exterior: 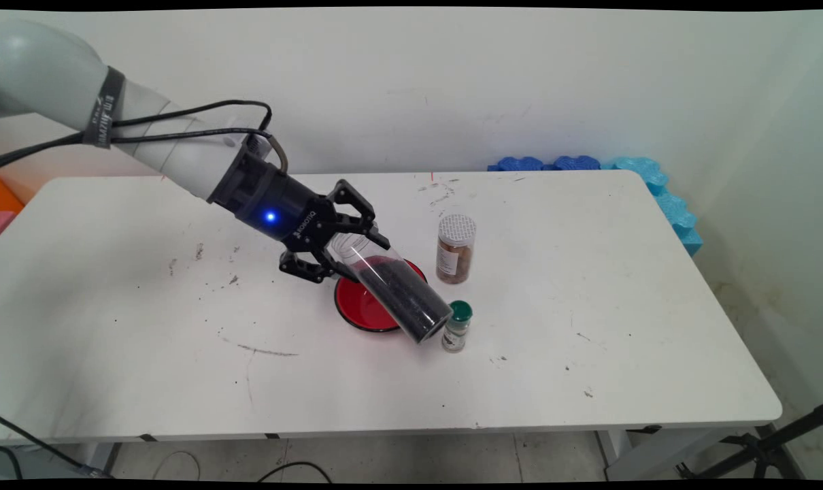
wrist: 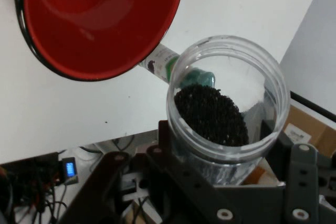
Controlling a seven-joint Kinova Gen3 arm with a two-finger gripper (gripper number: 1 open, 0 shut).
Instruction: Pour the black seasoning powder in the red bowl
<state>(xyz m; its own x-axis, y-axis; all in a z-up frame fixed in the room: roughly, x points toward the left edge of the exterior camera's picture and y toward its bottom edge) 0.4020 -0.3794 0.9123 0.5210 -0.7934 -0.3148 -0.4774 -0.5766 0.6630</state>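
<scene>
A white tabletop (exterior: 588, 354), marked with small dark specks and scuffs, is seen from above against a pale wall. Blue foam pieces (exterior: 629, 178) are stacked along the far right corner.

The white arm (exterior: 146, 139) is extended down from the upper left, with black cables hung along it. Its black pincer (exterior: 347, 248) is clenched around the upper part of a clear plastic jar (exterior: 394, 289), which is held tilted with its closed bottom pointed down and to the right. The jar is partly filled with small black grains (wrist: 210, 115); in the hand view they are seen piled against the lower side, close to the rim.

A red bowl (exterior: 360, 309) with a dark rim is set on the tabletop directly under the tilted jar and is partly hidden by it.

A taller jar (exterior: 456, 248) with a white patterned lid and brownish contents is stood upright just behind and to the right of the bowl.

A small shaker bottle (exterior: 458, 328) with a green cap is stood upright just beside the tilted jar's bottom, at the bowl's right edge.
</scene>
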